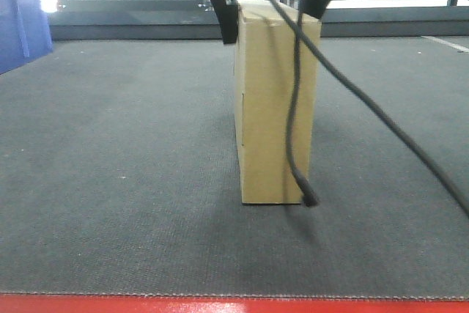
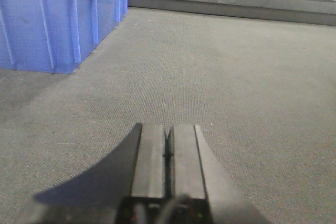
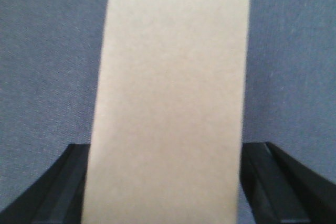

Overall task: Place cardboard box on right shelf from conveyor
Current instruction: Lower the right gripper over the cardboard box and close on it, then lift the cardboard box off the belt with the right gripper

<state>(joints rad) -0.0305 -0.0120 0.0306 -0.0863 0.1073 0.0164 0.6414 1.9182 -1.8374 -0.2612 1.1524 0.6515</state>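
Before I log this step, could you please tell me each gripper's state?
Left gripper: closed, empty.
Right gripper: closed on the cardboard box.

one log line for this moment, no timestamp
cardboard box: upright on conveyor | right claw: straddling box top, grip unclear | left claw: shut, empty

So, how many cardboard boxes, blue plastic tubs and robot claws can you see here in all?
Cardboard box: 1
Blue plastic tub: 1
Robot claws: 2, the left gripper and the right gripper
Total: 4
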